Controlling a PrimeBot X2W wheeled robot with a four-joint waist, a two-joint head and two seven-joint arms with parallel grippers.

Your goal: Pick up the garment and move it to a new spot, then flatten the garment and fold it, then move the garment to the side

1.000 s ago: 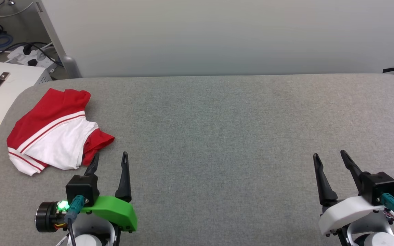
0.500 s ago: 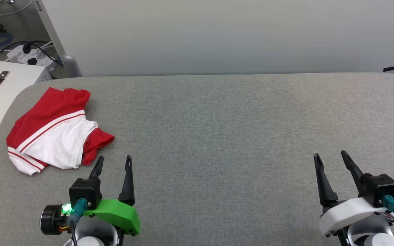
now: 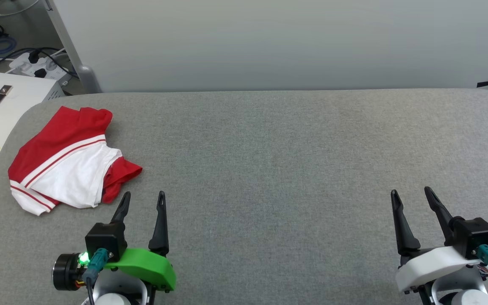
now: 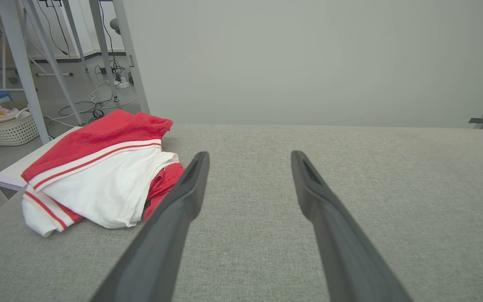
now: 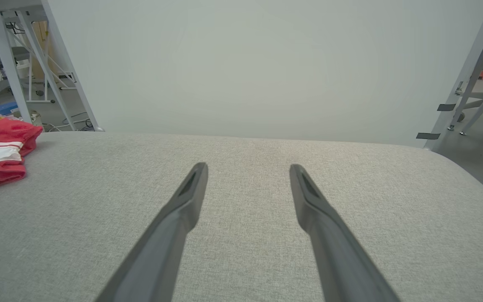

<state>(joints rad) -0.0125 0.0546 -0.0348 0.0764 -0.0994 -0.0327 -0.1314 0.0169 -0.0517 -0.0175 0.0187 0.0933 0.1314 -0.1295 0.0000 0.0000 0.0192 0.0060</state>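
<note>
Garment (image 3: 72, 167): bunched, 10 o'clock on table (image 3: 269, 148), near left edge. Left gripper (image 3: 143, 195): wide apart, empty, just short of red hem. Right gripper (image 3: 411, 191): wide apart, empty, 4 o'clock. Likely risk: top-layer-only pinch, bundle trailing; sideways nudge, slip off edge.

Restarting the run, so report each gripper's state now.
Left gripper: open, holding nothing, near the red-and-white T-shirt.
Right gripper: open, holding nothing.
</note>
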